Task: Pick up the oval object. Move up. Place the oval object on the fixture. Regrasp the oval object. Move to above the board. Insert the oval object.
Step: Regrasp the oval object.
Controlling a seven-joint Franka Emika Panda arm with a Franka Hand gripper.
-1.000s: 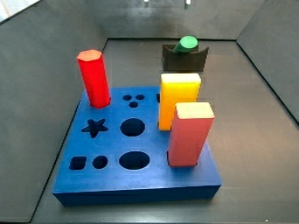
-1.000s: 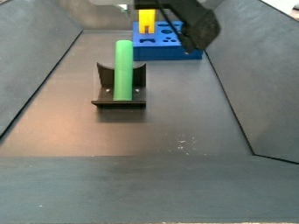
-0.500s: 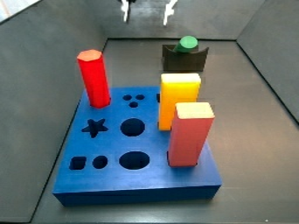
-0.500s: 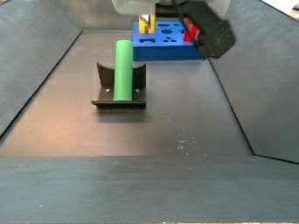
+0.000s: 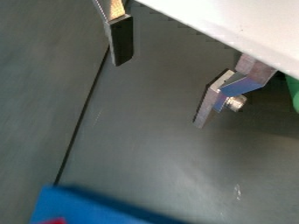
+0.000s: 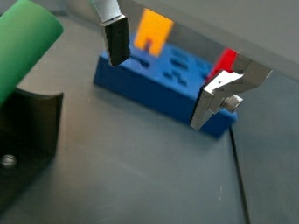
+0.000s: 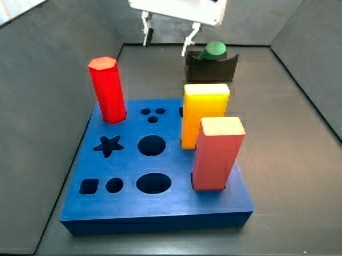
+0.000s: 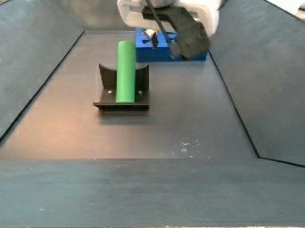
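1. The gripper (image 6: pixel 163 74) hangs with fingers (image 6: pixel 115 39) spread wide, holding nothing.
2. The oval object (image 8: pixel 125 68) lies on the fixture (image 8: pixel 120 93), outside the finger gap, beside one finger (image 7: pixel 197 43).

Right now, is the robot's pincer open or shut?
Open. In a wrist view the pincer hangs above the floor with its two fingers far apart and nothing between them; the green oval object rests on the fixture.
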